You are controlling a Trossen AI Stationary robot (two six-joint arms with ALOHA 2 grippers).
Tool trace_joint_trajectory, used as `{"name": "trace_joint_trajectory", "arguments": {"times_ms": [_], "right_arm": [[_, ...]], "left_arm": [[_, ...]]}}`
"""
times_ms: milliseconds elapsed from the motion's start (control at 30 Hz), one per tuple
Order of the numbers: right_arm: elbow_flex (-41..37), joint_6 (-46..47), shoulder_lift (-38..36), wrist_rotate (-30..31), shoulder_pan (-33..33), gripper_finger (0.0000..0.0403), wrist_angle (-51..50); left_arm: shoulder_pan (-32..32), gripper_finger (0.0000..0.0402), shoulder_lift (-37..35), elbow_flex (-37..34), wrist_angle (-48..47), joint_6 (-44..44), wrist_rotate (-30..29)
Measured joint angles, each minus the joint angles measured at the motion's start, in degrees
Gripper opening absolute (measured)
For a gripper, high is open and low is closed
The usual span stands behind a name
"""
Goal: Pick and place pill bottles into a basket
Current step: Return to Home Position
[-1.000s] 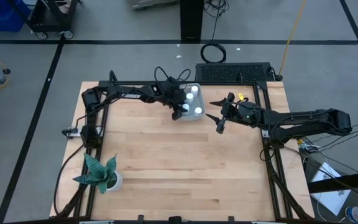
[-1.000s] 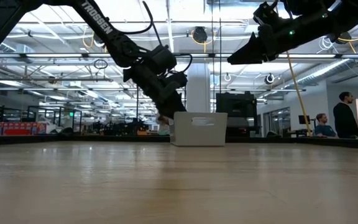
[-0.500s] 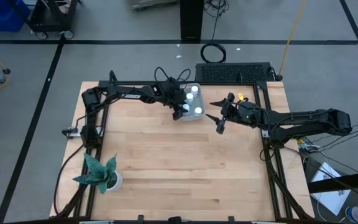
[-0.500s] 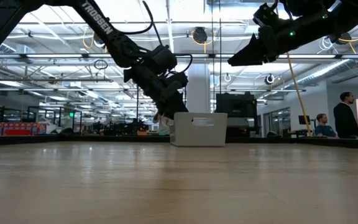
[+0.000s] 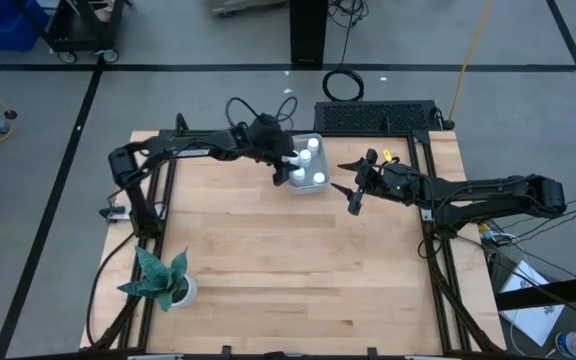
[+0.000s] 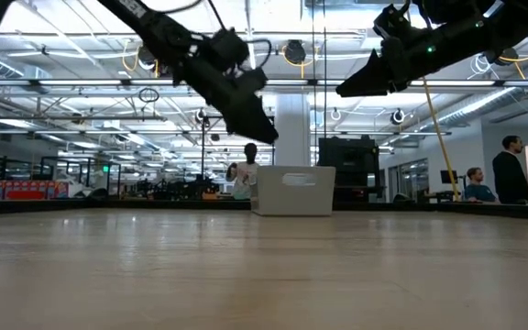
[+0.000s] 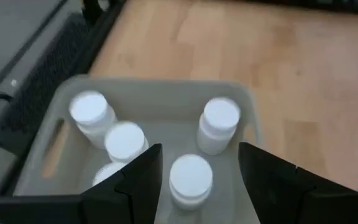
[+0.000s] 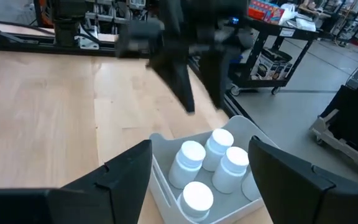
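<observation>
High view: basket point(image 5: 323, 165) sits at 12 o'clock on the counter point(image 5: 268, 260). Pill bottles point(image 5: 307, 157) stand inside it, white caps up; none seen loose on the wood. Left hand point(image 5: 286, 168) is over the basket's 9 o'clock rim, fingers apart, holding nothing. Right hand point(image 5: 348, 187) hovers at the basket's 3 o'clock with a gap between, fingers spread wide, empty. Plant point(image 5: 163, 278) at the 7 o'clock corner, well apart.

Low view: left hand hangs above the basket at its 11 o'clock, not touching. Right hand is higher, at 1 o'clock. Two people point(image 6: 510, 170) in the room at 3 o'clock.

Left wrist view: fingers point(image 7: 135, 183) parted, nothing between. Five caps in the basket, one half hidden by a finger.

Right wrist view: fingers point(image 8: 120, 177) wide apart. Four caps clear, a fifth not certain.

Judgement: placing looks done, and the step in hand is the retreat to rest. The next move calls for the left arm to rise clear of the rim, then fold back toward 9 o'clock without nudging the basket. The right arm should pull toward 3 o'clock.
</observation>
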Motion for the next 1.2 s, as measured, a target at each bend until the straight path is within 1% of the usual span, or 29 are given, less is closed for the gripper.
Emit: {"name": "trace_joint_trajectory", "arguments": {"times_ms": [100, 167, 233, 267, 333, 367, 400, 500, 567, 633, 700, 833, 967, 1067, 1200], "right_arm": [[0.0, -0.9, 0.0, 0.5, 0.0, 0.0258, 0.2], [0.0, -2.6, -0.1, 4.0, 0.0, 0.0258, 0.7], [0.0, -4.4, -0.3, 8.2, 0.0, 0.0258, 1.3], [0.0, -3.3, -0.6, 9.6, 0.0, 0.0258, 1.6], [0.0, 1.4, -1.7, 10.3, 0.2, 0.0258, 0.7], [0.0, 2.5, -2.1, 9.0, 0.3, 0.0258, 0.9], [0.1, 2.9, -2.9, 6.1, 0.4, 0.0258, 0.3], [0.1, 4.0, -4.6, -4.8, 1.2, 0.0258, -1.5], [0.1, 6.0, -6.0, -10.9, 1.9, 0.0259, -3.1], [0.1, 8.0, -6.5, -14.0, 3.1, 0.0260, -4.4], [-0.5, 9.5, -6.6, -14.8, 5.2, 0.0260, -5.7], [-4.5, 11.0, -6.7, -15.0, 9.3, 0.0259, -1.4], [-10.3, 11.9, -6.7, -14.9, 11.5, 0.0260, 5.0], [-13.5, 12.3, -7.2, -15.0, 12.1, 0.0260, 10.2], [-16.7, 11.9, -8.3, -15.1, 12.5, 0.0259, 10.0]], "left_arm": [[-0.2, 0.0216, -4.2, 0.0, -2.8, -1.6, -0.5], [-0.2, 0.0216, -6.7, 0.0, -3.8, -5.2, -0.6], [-0.6, 0.0216, -9.5, -1.2, -4.9, -6.5, 1.1], [-1.2, 0.0216, -10.7, -1.9, -4.8, -5.6, 2.1], [-2.9, 0.0216, -13.6, -3.8, -4.1, -3.5, 3.8], [-4.0, 0.0216, -15.0, -5.0, -3.3, -3.3, 4.1], [-5.1, 0.0216, -16.5, -6.4, -1.3, -3.3, 4.2], [-8.9, 0.0216, -21.2, -12.2, 3.4, -1.7, 4.0], [-11.9, 0.0216, -24.4, -16.7, 7.5, -1.3, 3.8], [-14.6, 0.0216, -27.7, -21.2, 12.9, -2.1, 3.2], [-17.0, 0.0216, -30.8, -25.8, 17.1, -2.7, 2.6], [-21.6, 0.0216, -36.1, -33.9, 23.6, -3.1, 2.3], [-25.4, 0.0216, -39.3, -40.8, 28.9, -5.2, -2.2], [-27.7, 0.0216, -41.1, -45.2, 30.9, -5.6, -5.1], [-29.3, 0.0216, -42.4, -50.7, 34.1, -5.7, -7.7]]}}
